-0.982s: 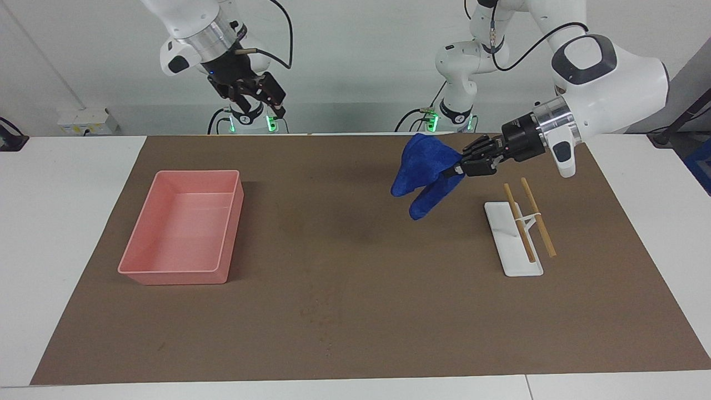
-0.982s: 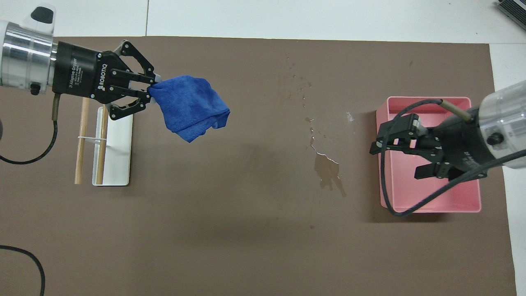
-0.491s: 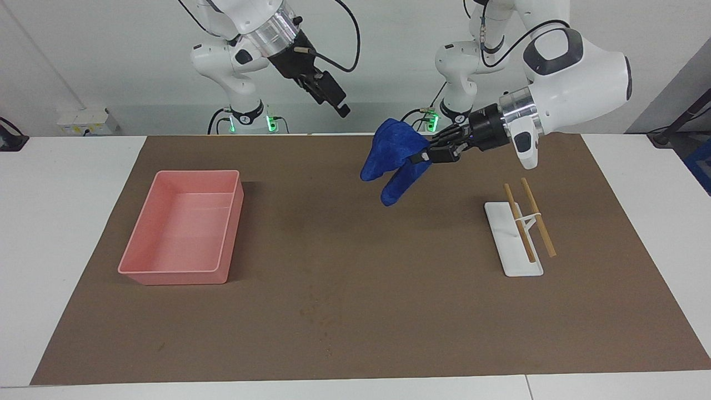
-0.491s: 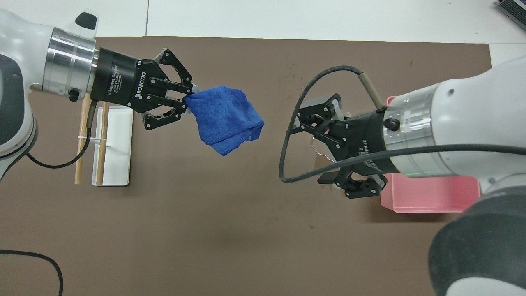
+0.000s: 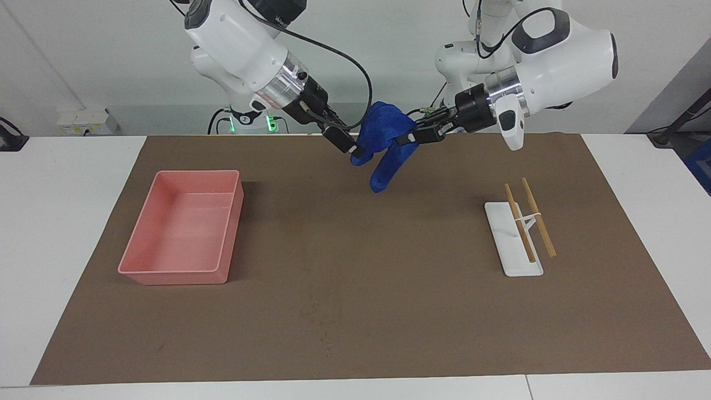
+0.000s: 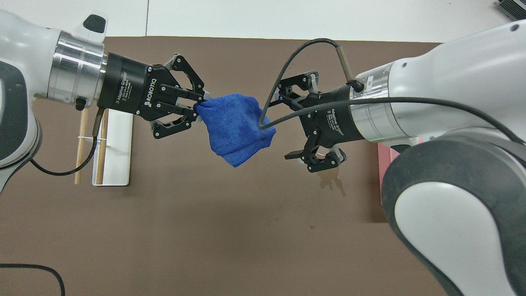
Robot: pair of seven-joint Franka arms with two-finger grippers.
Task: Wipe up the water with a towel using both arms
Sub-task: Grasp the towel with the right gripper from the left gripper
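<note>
My left gripper is shut on one end of the royal-blue towel and holds it up in the air over the brown mat, toward the robots' edge. The towel hangs in a bunch below the fingers; in the overhead view it sits between the two grippers. My left gripper pinches its end there. My right gripper is open at the towel's free end, with its jaws spread wide in the overhead view. A small water puddle lies on the mat under the right gripper.
A pink tray stands on the brown mat toward the right arm's end; only a sliver shows in the overhead view. A white holder with two chopsticks lies toward the left arm's end, also seen from overhead.
My right arm has swung from over the pink tray to the towel's free end. My left gripper has carried the towel higher and toward the middle of the mat.
</note>
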